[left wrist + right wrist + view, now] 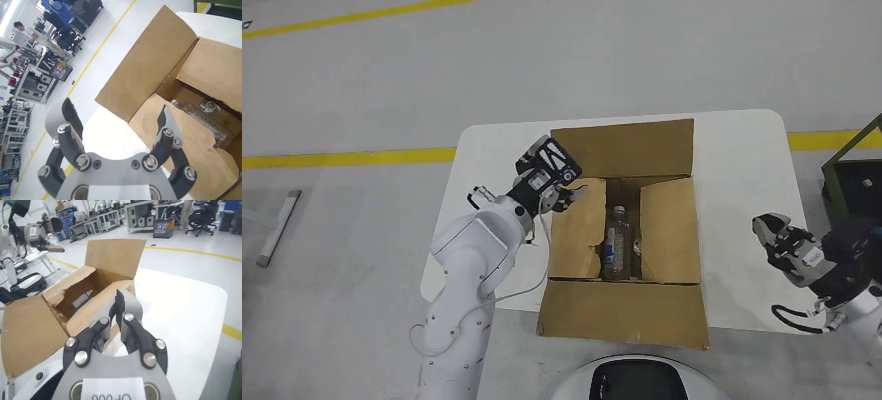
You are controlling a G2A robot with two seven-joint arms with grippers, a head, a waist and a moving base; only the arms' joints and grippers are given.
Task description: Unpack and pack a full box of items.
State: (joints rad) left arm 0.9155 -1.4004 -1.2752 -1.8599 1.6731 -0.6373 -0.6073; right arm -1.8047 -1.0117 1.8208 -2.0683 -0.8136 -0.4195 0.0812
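One box, two items inside, two arms.
One box (625,310) stands open on the white surface (742,170). In the gap between its side flaps lie one clear bottle (616,242) and one metal flange (210,107). The left gripper (564,196) hovers tilted over the box's left flap, jaws released and empty. The right gripper (772,236) hangs near the surface's right edge, apart from the box, jaws clenched on nothing.
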